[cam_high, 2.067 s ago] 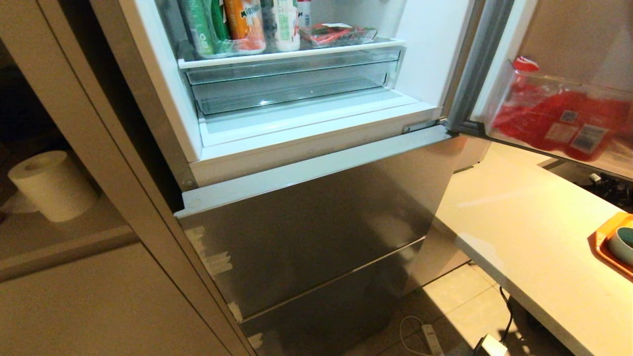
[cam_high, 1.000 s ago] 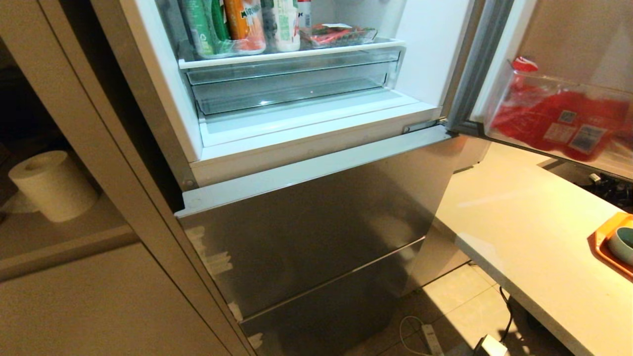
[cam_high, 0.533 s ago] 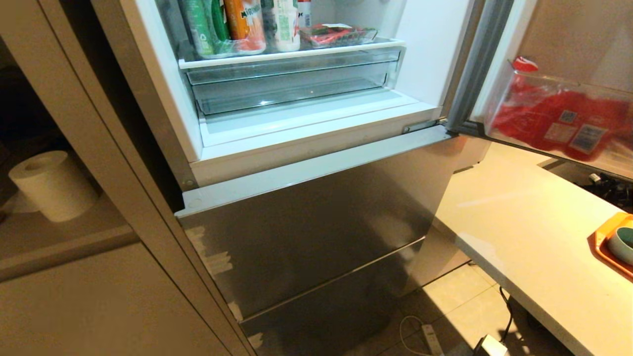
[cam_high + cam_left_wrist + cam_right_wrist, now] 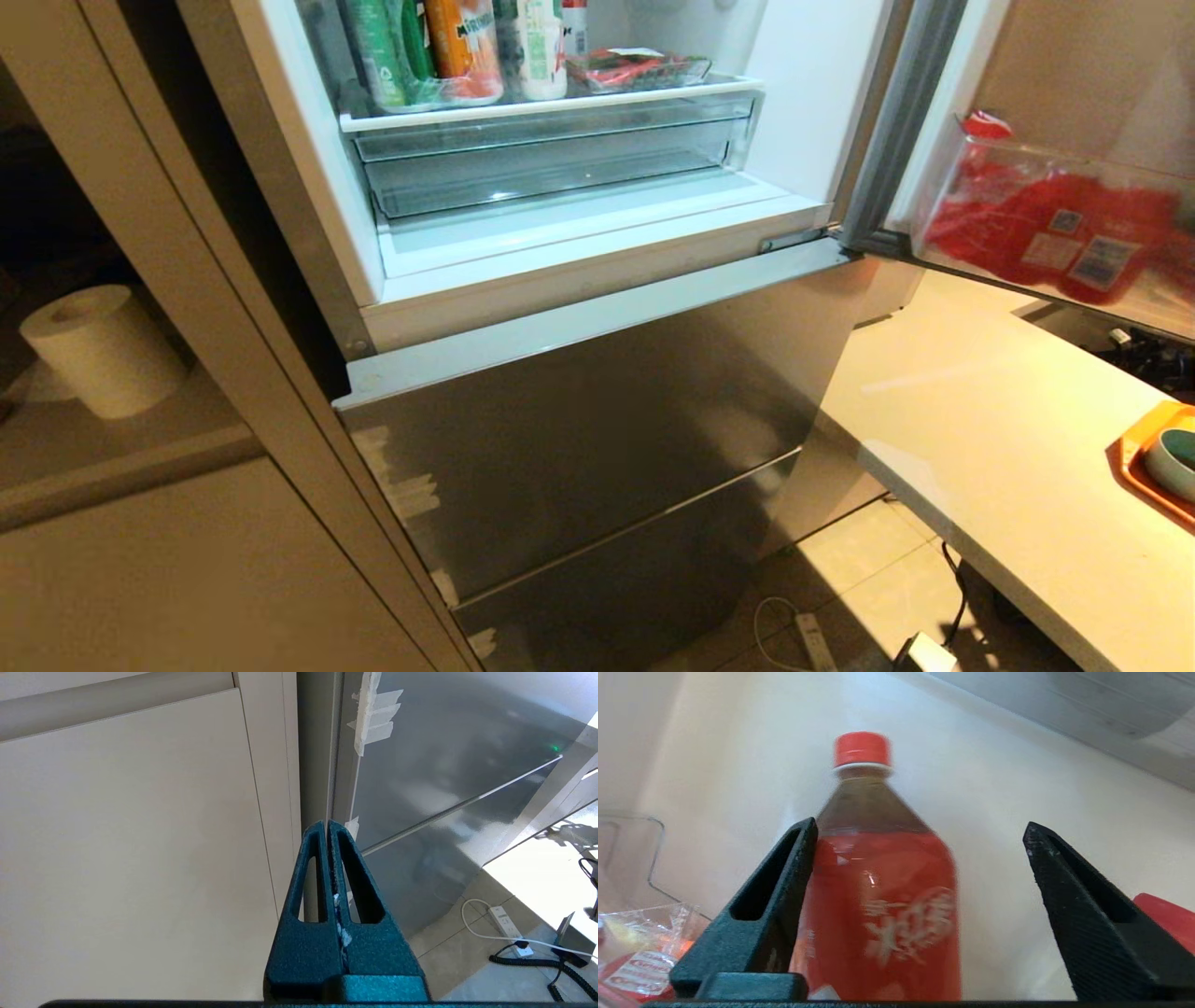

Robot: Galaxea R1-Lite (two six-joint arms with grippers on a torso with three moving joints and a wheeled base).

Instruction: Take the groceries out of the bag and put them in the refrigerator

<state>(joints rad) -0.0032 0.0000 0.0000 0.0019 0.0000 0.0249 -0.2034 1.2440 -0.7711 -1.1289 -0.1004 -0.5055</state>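
Observation:
The refrigerator [image 4: 597, 439] stands with its top door swung open and its white interior showing. Drink bottles and cans [image 4: 448, 47] and a flat clear pack [image 4: 639, 65] sit on a shelf above a clear drawer. Neither arm shows in the head view. In the right wrist view my right gripper [image 4: 920, 830] is open around an upright bottle with a red label and red cap [image 4: 882, 905]; the bottle stands close to one finger, well apart from the other. My left gripper [image 4: 325, 823] is shut and empty, low before the refrigerator's lower doors [image 4: 444, 765]. The bag is out of view.
The open door's bin [image 4: 1055, 224] holds red packs. A pale counter [image 4: 990, 429] runs on the right with an orange tray [image 4: 1134, 457] and a bowl. A beige cabinet [image 4: 131, 835] with a paper roll [image 4: 98, 350] stands left. A power strip [image 4: 812, 639] lies on the floor.
The head view has shifted very slightly; nothing in it has visibly moved.

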